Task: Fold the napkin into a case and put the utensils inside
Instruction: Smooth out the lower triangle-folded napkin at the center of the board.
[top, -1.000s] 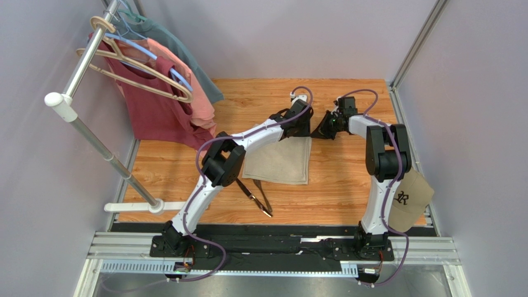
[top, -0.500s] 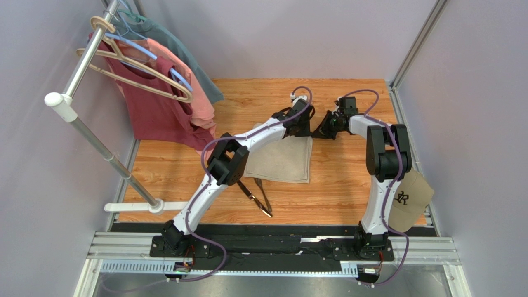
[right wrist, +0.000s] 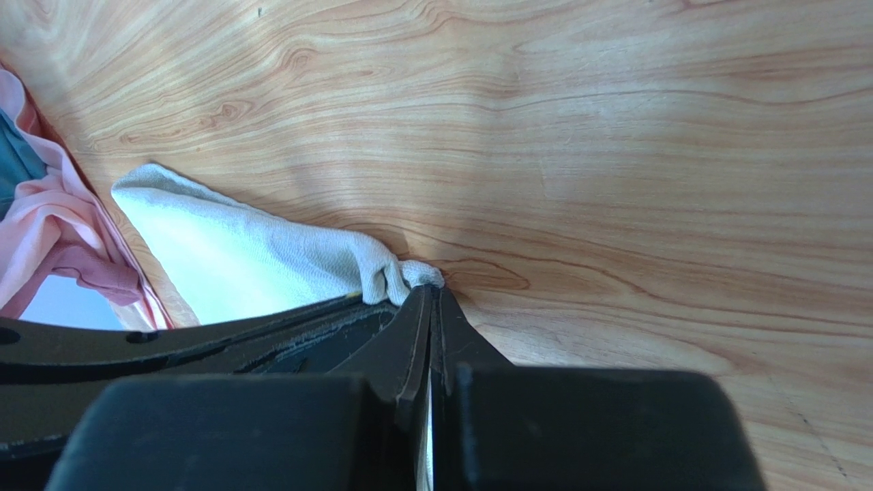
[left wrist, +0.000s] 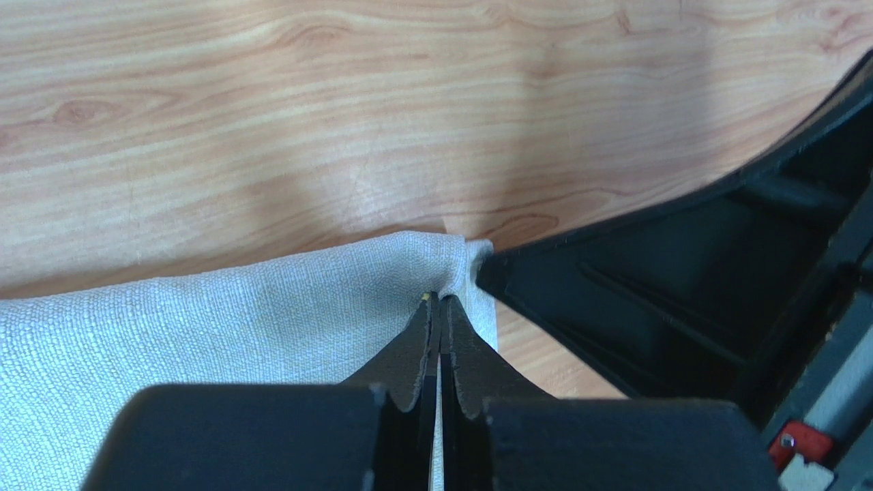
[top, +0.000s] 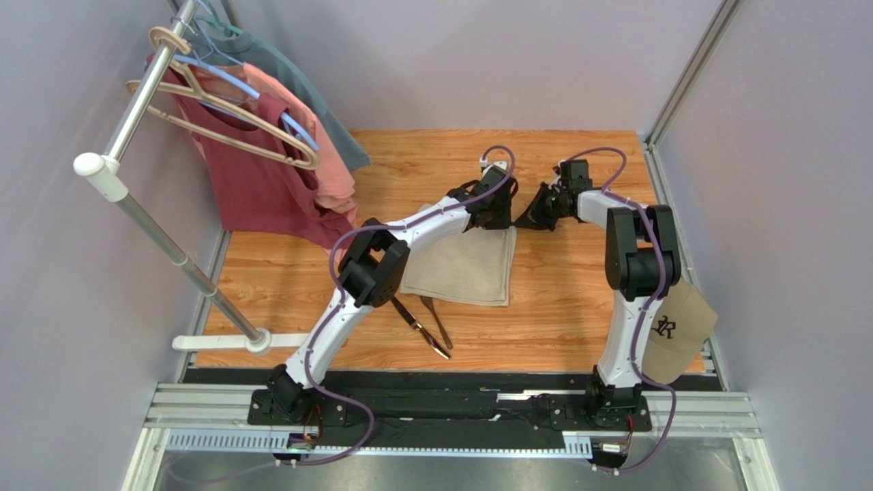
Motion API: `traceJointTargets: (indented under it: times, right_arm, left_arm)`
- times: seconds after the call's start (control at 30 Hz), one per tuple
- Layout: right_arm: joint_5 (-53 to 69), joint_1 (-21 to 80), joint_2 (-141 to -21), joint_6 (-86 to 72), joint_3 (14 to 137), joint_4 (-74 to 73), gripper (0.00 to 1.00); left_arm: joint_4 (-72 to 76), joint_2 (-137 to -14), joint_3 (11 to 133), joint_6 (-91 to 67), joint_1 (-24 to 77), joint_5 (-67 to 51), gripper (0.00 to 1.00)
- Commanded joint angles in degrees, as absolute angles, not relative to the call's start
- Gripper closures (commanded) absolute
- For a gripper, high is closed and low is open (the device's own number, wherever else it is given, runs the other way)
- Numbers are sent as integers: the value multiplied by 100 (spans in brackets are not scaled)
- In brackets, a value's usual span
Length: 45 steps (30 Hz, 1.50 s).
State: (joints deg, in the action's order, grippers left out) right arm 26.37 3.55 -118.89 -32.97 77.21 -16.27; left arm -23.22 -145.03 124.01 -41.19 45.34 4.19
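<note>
The beige napkin (top: 463, 268) lies flat on the wooden table, mid-view. My left gripper (top: 502, 215) and right gripper (top: 531, 216) meet at its far right corner. In the left wrist view the left gripper (left wrist: 441, 299) is shut on the napkin (left wrist: 205, 317) just inside that corner, and the right gripper's black finger sits close on the right. In the right wrist view the right gripper (right wrist: 432, 291) is shut on the bunched corner of the napkin (right wrist: 236, 246). Two slim dark utensils (top: 426, 325) lie side by side at the napkin's near edge, partly under the left arm. I cannot tell fork from knife.
A clothes rack (top: 143, 220) with red and pink shirts (top: 266, 169) stands at the left, its base (top: 220, 343) on the table's near left. A tan cap with a dark logo (top: 676, 327) sits at the near right edge. The pink shirt (right wrist: 41, 225) shows in the right wrist view.
The left arm's elbow has shifted slightly and the napkin's far edge has moved a little with it. Both grippers stay at the far right corner.
</note>
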Motion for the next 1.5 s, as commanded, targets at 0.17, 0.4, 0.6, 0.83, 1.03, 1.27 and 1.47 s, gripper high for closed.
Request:
traceJointTargets:
  times: [0.17,0.4,0.6,0.83,1.03,1.27,1.47]
  right_arm:
    - [2329,299,-11953,-3129,7875,-1819,100]
    - [2382,299,-11909,-3146,7805,-1775,100]
    - [2391,299,-11927,-3164,7778,-1767,100]
    - [2408,299,-11909,-3173,7761,-1749,100]
    - [2399,299,-11883,-3199,7752,-1749,100]
    - [2373,290,-11751,-3199,7769,-1784,100]
    - [2373,281,-11655,-3208,7787,-1811,100]
  left_arm:
    - [-2241,-13922,12085,-3981,4605,202,100]
    - [-2338,-14053,12348,-4104,4605,211,100]
    - [-2338,-14089,12507,-4131,4632,325,100]
    - [-2399,-14256,12718,-4236,4641,176,100]
    - [-2443,-14405,12822,-4324,4649,176,100]
    - [-2522,-14528,12885,-4412,4649,255,100]
    - [-2487,-14581,12929,-4447,4641,273,100]
